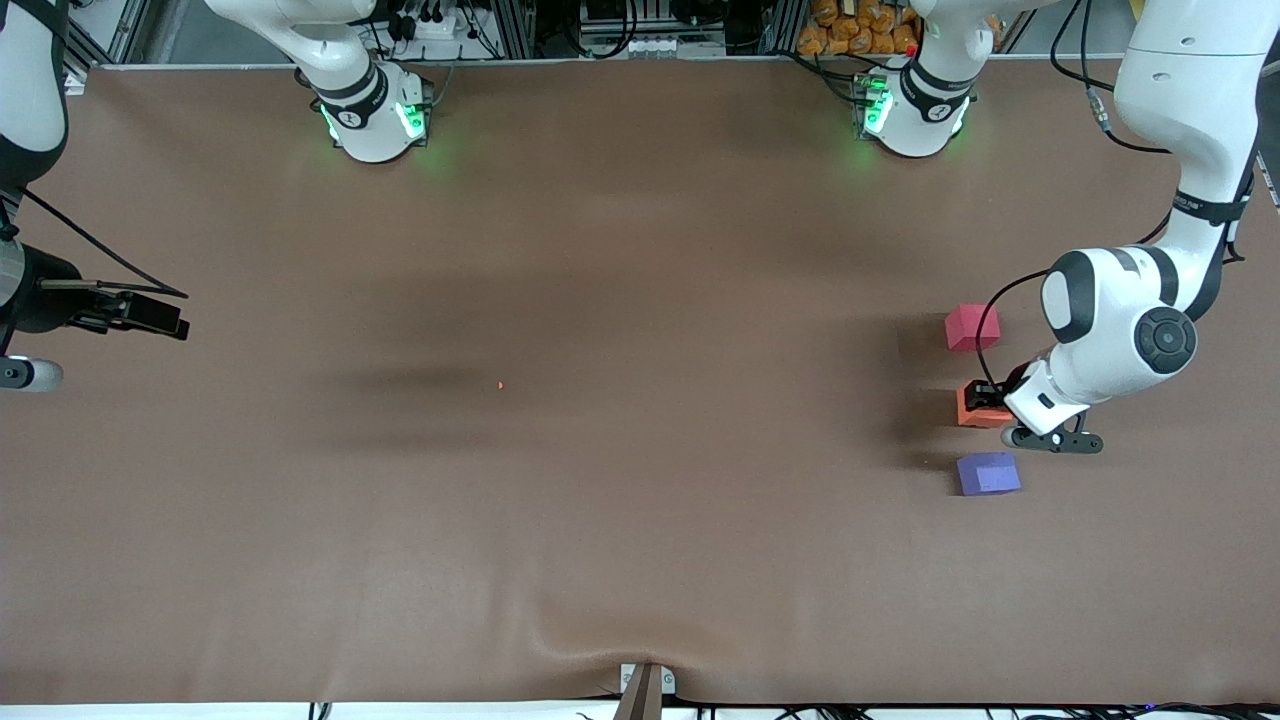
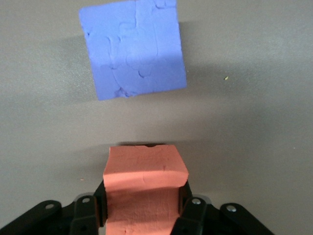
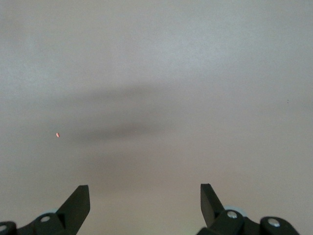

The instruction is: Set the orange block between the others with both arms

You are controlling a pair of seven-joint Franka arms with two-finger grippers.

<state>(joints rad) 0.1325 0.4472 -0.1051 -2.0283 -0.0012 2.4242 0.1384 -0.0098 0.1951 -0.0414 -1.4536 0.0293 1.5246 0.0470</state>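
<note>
The orange block [image 1: 972, 405], a small matte cube, sits between the pinkish-red cube [image 1: 970, 327] and the purple-blue cube [image 1: 988, 473] near the left arm's end of the table, clamped by the left gripper [image 1: 990, 398].

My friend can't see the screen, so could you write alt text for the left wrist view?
The left end effector grips a small matte orange foam cube between its black fingers, just over a grey-brown table surface. A purple-blue matte cube of similar size rests on the table close by, apart from it.
</note>
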